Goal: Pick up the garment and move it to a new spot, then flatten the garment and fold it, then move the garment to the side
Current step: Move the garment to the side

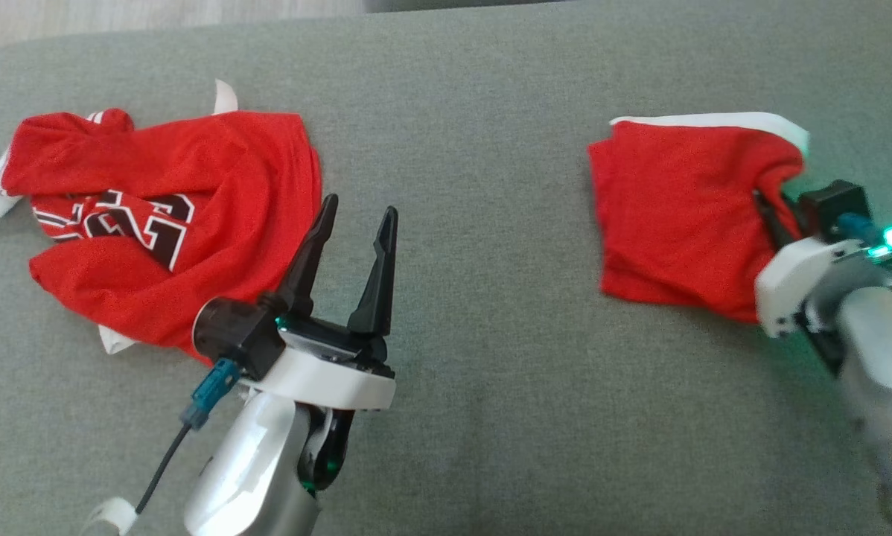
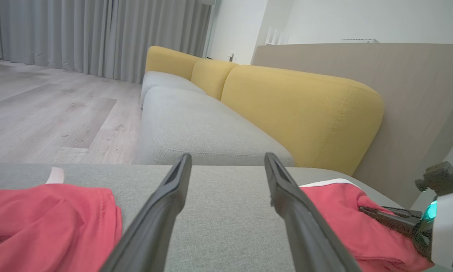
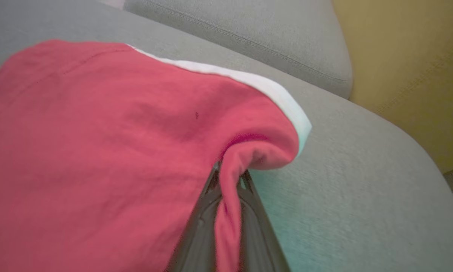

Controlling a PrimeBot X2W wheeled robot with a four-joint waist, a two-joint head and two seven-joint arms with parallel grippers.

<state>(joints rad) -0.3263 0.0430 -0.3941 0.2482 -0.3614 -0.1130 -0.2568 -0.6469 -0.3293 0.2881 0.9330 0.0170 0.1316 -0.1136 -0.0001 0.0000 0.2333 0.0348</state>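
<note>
On red garment (image 1: pixel 669 216) right edge | right gripper (image 3: pixel 229 180) clamped | open cushion (image 1: pixel 461 186) leftward

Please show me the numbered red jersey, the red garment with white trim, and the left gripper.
numbered red jersey (image 1: pixel 245 171): head view, plain cloth right of the number.
red garment with white trim (image 1: pixel 669 216): head view, middle of cloth.
left gripper (image 1: pixel 362 205): head view, between its fingertips.

Left gripper (image 1: pixel 362 207) jaws spread wide; right gripper (image 3: pixel 229 178) jaws clamp garment (image 3: pixel 98 132).
</note>
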